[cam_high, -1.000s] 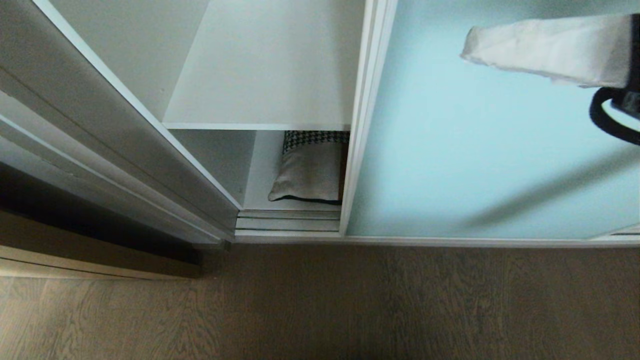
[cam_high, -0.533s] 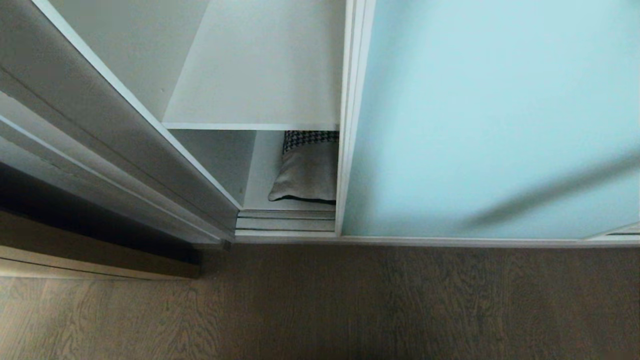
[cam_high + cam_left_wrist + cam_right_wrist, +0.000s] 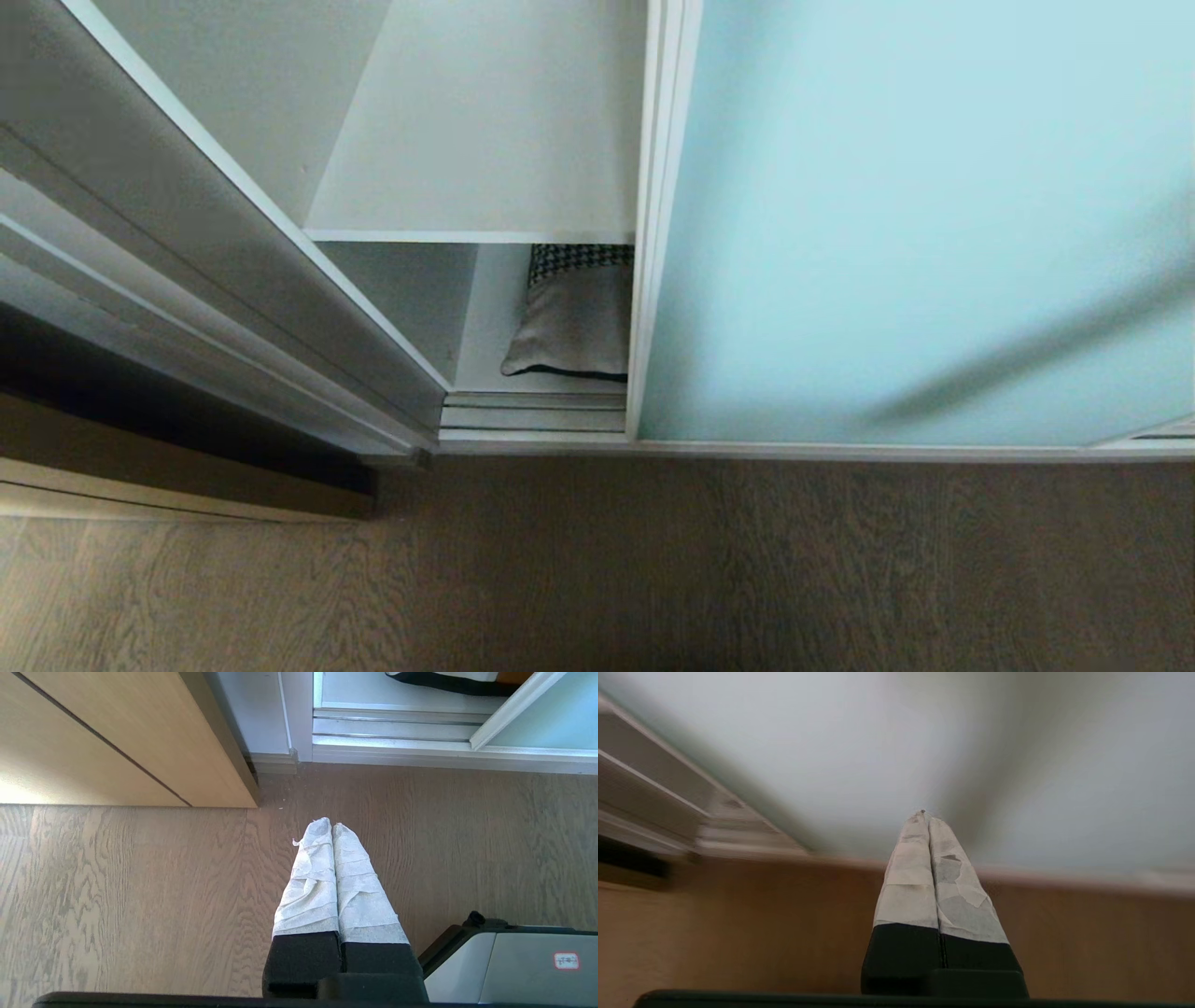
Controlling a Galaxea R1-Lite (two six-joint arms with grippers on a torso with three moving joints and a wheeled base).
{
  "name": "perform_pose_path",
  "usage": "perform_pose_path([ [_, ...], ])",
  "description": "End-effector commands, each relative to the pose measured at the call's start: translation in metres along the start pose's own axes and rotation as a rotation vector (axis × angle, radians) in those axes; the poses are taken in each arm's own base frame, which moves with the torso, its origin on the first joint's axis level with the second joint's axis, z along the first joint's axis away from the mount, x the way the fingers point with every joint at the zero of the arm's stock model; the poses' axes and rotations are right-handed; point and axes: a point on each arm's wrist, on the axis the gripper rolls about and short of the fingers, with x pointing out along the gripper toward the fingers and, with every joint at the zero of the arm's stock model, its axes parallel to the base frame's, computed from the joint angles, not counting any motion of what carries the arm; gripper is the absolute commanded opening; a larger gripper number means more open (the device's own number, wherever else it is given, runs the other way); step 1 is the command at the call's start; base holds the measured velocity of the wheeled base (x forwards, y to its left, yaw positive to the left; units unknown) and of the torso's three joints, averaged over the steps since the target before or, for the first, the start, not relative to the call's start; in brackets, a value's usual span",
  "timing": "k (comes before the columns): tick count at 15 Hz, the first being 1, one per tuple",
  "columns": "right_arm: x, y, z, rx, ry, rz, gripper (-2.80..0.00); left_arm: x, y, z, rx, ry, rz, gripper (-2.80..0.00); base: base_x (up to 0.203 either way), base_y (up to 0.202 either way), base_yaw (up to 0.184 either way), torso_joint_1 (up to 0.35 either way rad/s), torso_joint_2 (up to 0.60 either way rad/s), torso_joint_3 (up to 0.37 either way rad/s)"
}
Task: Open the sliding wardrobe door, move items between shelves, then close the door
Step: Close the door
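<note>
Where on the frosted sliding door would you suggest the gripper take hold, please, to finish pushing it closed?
On the sliding wardrobe door, probably its slim white frame edge beside the open gap. The glass face is flat with no handle, so coming from the gap side and hooking or pressing that upright edge seems the surest contact.
</note>
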Motion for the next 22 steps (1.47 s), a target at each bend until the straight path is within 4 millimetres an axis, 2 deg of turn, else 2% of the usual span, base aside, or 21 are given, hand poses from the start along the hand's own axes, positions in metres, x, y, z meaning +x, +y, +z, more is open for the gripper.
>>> perform_pose_path([
  [1, -0.038, -0.002, -0.048, -0.008, -0.055, -0.071, -2.8, 0.0, 0.0, 0.0, 0.0, 0.002, 0.0, -2.8, 0.0, 0.0, 0.0, 0.0, 0.0, 0.0],
  [4, -0.051, -0.005, -0.108, -0.016, -0.017, -0.114, -2.8, 0.0, 0.0, 0.0, 0.0, 0.002, 0.0, -2.8, 0.0, 0.0, 0.0, 0.0, 0.0, 0.0],
  [6, -0.048, -0.008, -0.142, -0.016, 0.051, -0.126, -2.8, 0.0, 0.0, 0.0, 0.0, 0.002, 0.0, -2.8, 0.0, 0.0, 0.0, 0.0, 0.0, 0.0],
  [10, -0.038, -0.011, -0.174, -0.057, 0.101, -0.097, -2.8, 0.0, 0.0, 0.0, 0.0, 0.002, 0.001, -2.8, 0.0, 0.0, 0.0, 0.0, 0.0, 0.0],
  [12, -0.037, -0.011, -0.182, -0.082, 0.137, -0.091, -2.8, 0.0, 0.0, 0.0, -0.003, 0.002, 0.001, -2.8, 0.0, 0.0, 0.0, 0.0, 0.0, 0.0],
  [22, -0.037, -0.012, -0.182, -0.079, 0.143, -0.09, -2.8, 0.0, 0.0, 0.0, -0.005, 0.002, 0.001, -2.8, 0.0, 0.0, 0.0, 0.0, 0.0, 0.0],
])
